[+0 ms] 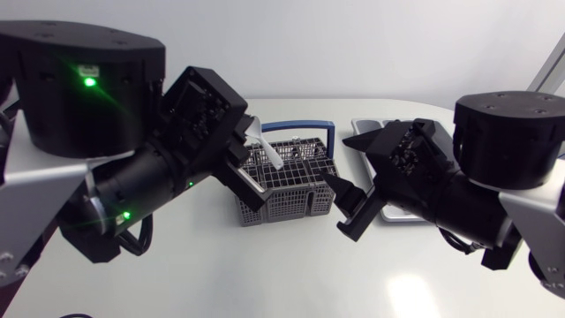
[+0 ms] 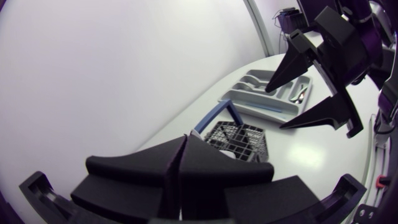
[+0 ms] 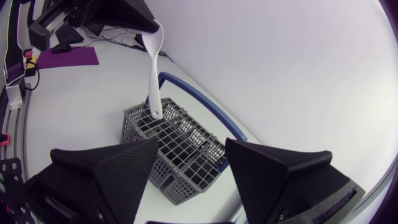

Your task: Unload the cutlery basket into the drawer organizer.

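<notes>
Cutlery basket [image 1: 287,185] part-way through unloading, with a white utensil [image 1: 266,146] held over it.
Head view: the left jaws pinch the utensil above the basket on the desk [image 1: 177,283]. The right jaws gape empty beside it. Left wrist view: the drawer organizer [image 2: 267,93] lies beyond the basket, so I'd say passing the utensil to the right jaws comes next. Right wrist view: the utensil's lower end hangs free above the basket's top.
</notes>
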{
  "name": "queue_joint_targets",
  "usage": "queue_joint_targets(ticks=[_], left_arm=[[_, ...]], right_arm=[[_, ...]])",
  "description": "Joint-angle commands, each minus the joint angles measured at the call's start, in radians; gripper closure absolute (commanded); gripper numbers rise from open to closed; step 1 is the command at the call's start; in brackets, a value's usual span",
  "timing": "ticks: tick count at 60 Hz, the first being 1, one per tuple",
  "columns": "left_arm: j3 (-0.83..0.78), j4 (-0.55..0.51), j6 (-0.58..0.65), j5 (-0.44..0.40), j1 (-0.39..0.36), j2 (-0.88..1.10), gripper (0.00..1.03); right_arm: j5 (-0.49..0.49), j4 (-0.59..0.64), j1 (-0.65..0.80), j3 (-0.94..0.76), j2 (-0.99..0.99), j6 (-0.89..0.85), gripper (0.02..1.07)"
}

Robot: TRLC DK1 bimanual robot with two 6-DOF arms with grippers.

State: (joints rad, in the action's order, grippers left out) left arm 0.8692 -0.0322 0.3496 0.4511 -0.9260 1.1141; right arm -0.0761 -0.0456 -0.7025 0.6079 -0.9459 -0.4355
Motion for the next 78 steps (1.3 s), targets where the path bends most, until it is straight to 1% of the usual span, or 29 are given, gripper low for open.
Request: queue_joint_targets(ticks=[1,5,8,9,14,19,20,22,27,33,37,47,50,57,68,78], left_arm=[[0.056,-0.032,-0.126,-0.083,0.049,0.004,0.91],[0.076,-0.06,-0.196,-0.203,0.108,0.021,0.91],[0.082,-0.064,-0.228,-0.253,0.133,0.027,0.91],[0.083,-0.066,-0.244,-0.285,0.144,0.029,0.91],[0.094,-0.067,-0.294,-0.367,0.184,0.039,0.91],[0.117,-0.083,-0.328,-0.431,0.216,0.069,0.91],[0.123,-0.086,-0.337,-0.454,0.223,0.076,0.91],[0.128,-0.086,-0.347,-0.471,0.233,0.082,0.91],[0.136,-0.081,-0.348,-0.488,0.233,0.096,0.91],[0.14,-0.069,-0.348,-0.488,0.219,0.105,0.91],[0.148,-0.067,-0.354,-0.489,0.213,0.119,0.91],[0.157,-0.066,-0.356,-0.491,0.194,0.128,0.91],[0.157,-0.066,-0.359,-0.493,0.191,0.128,0.91],[0.152,-0.066,-0.362,-0.496,0.188,0.13,0.91],[0.146,-0.064,-0.36,-0.499,0.188,0.13,0.91],[0.146,-0.064,-0.362,-0.506,0.188,0.128,0.91]], right_arm=[[-0.016,-0.028,-0.022,0.004,0.009,0.04,0.29],[-0.019,-0.043,-0.035,0.0,0.009,0.05,0.29],[-0.021,-0.054,-0.04,-0.002,0.006,0.058,0.3],[-0.022,-0.06,-0.045,-0.005,0.004,0.06,0.3],[-0.025,-0.08,-0.054,-0.014,-0.002,0.067,0.34],[-0.025,-0.1,-0.057,-0.019,-0.008,0.073,0.34],[-0.025,-0.102,-0.06,-0.019,-0.011,0.075,0.34],[-0.028,-0.111,-0.065,-0.019,-0.014,0.078,0.36],[-0.04,-0.125,-0.081,-0.013,-0.031,0.081,0.37],[-0.047,-0.14,-0.097,-0.002,-0.063,0.084,0.37],[-0.05,-0.154,-0.104,0.006,-0.083,0.084,0.4],[-0.068,-0.18,-0.115,0.03,-0.129,0.084,0.41],[-0.07,-0.191,-0.115,0.038,-0.142,0.086,0.45],[-0.074,-0.194,-0.115,0.064,-0.162,0.084,0.48],[-0.076,-0.2,-0.121,0.095,-0.191,0.084,0.61],[-0.086,-0.203,-0.135,0.112,-0.226,0.084,0.63]])
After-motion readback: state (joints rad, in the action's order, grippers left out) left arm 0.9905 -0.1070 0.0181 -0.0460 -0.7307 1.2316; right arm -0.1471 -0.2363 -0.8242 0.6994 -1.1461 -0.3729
